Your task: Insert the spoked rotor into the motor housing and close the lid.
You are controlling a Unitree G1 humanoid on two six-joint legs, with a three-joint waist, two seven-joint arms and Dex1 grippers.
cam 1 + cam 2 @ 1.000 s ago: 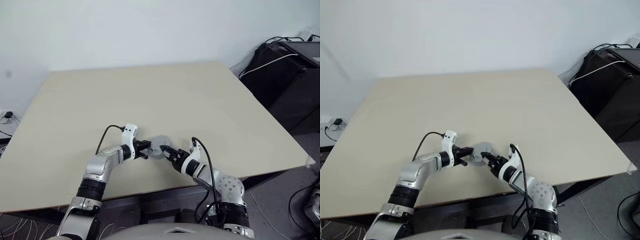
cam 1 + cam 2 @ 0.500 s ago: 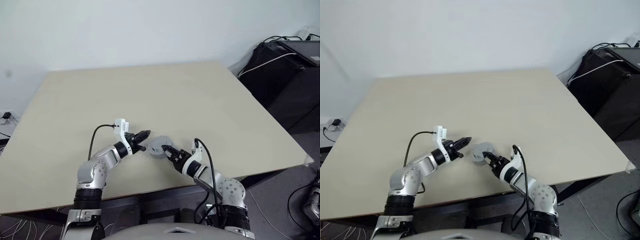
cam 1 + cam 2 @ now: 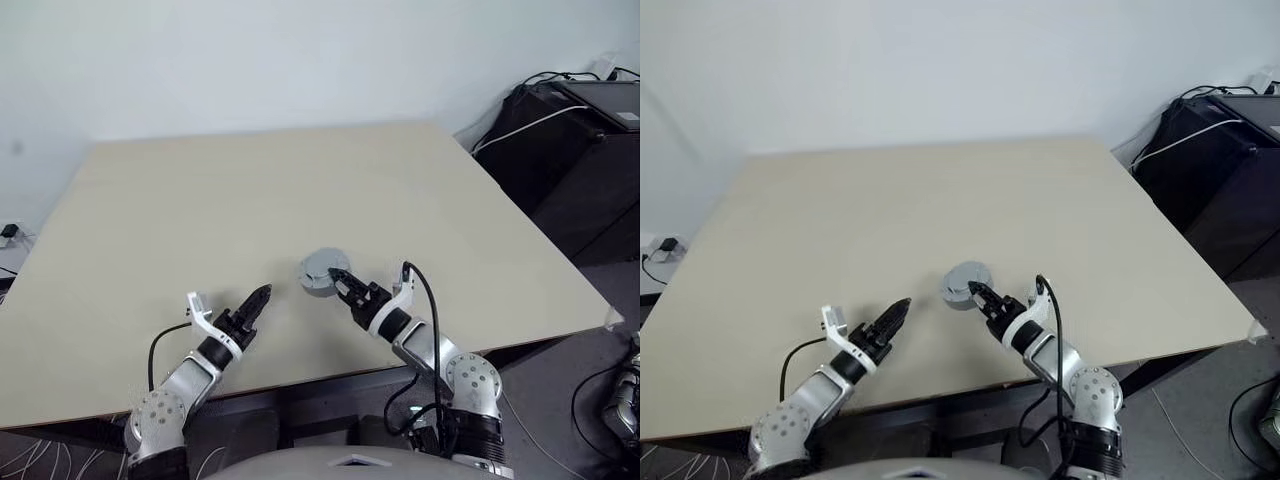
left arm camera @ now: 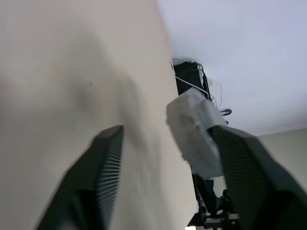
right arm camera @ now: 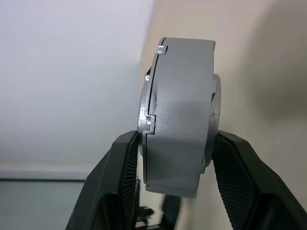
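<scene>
The motor housing (image 5: 180,120) is a closed grey round body with a seam round its side. My right gripper (image 3: 338,279) is shut on its edges and holds it just off the table (image 3: 300,190). The lid (image 3: 322,266) sits on it as a plain grey face turned upward. The spoked rotor is hidden. My left gripper (image 3: 262,296) hangs open and empty near the table's front edge, a hand's width left of the housing and apart from it. The left wrist view looks between its fingers (image 4: 108,158) at the grey housing (image 4: 192,127).
Black equipment with white and black cables (image 3: 570,130) stands off the table's right side. A white wall (image 3: 300,50) rises behind the far edge. A socket with a plug (image 3: 10,232) is on the wall at the left.
My left gripper has left the housing, drawn back to the left toward the table's front edge, rolled and opened. My right gripper has raised the housing slightly.
</scene>
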